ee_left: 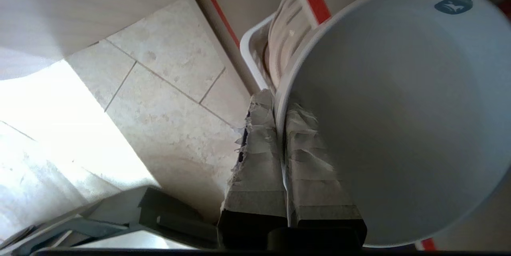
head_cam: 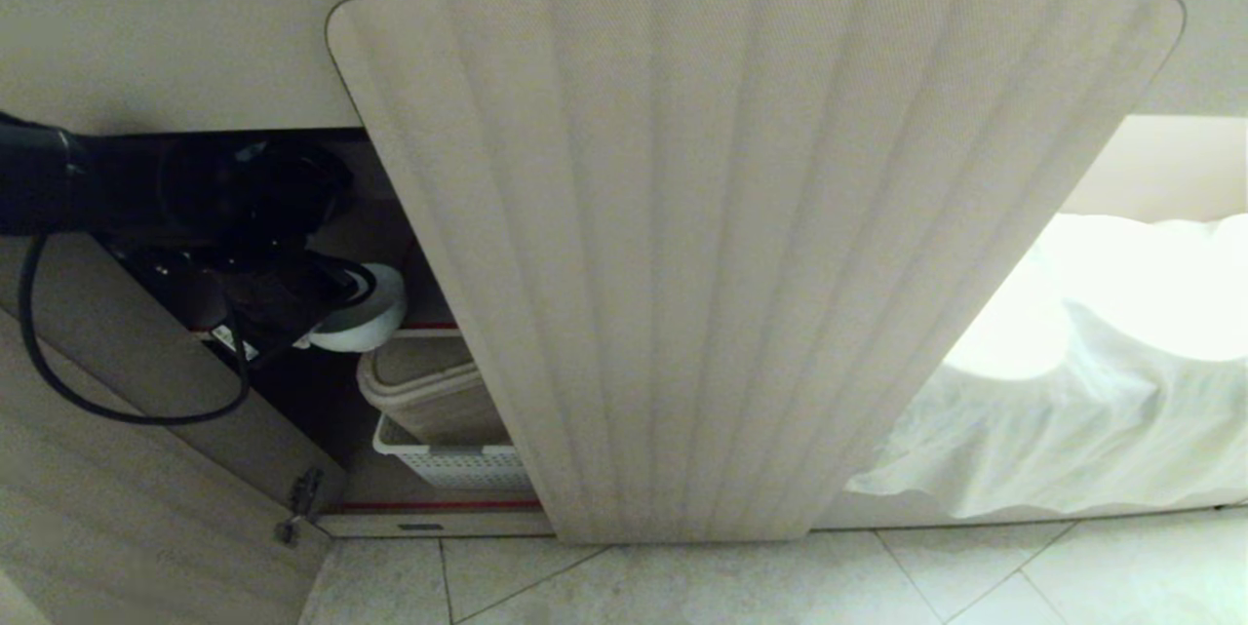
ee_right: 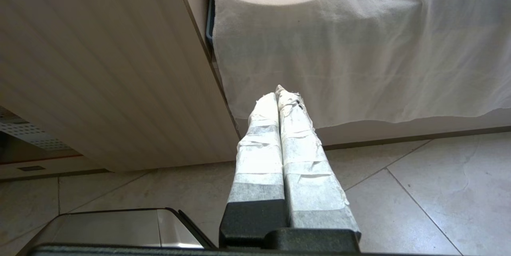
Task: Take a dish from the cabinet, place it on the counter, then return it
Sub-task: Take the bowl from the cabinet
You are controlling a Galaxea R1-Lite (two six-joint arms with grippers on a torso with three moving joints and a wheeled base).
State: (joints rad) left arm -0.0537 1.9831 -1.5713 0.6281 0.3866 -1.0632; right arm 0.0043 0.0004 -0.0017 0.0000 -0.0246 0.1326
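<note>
Head view: the left arm [head_cam: 58, 186] reaches in from the left edge into the dark opening of the cabinet [head_cam: 751, 254], whose wide fluted door fills the middle of the frame. At the arm's end, the left gripper [head_cam: 327, 313] holds the white bowl [head_cam: 375, 313], tipped on its side just in front of a red-edged shelf. Below the bowl stands a beige bin [head_cam: 429, 391] inside a white perforated basket [head_cam: 453, 459]. A second door [head_cam: 146, 469] stands open at lower left. A white cloth [head_cam: 1072, 410] hangs at right, above the tiled floor [head_cam: 780, 586].

Left wrist view: the bowl [ee_left: 399, 120] fills the right half, its rim pinched between the tape-wrapped fingers [ee_left: 255, 168]; the jaws are closed on that rim. A small dark mark sits inside near the rim at upper right. Behind it are the basket [ee_left: 251, 54] and the bin [ee_left: 279, 44]; floor tiles [ee_left: 167, 104] spread at left.

Right wrist view: the right gripper [ee_right: 279, 92] hangs over the floor [ee_right: 419, 192], jaws closed and empty, in front of the fluted door [ee_right: 100, 68] and the cloth [ee_right: 359, 56].
</note>
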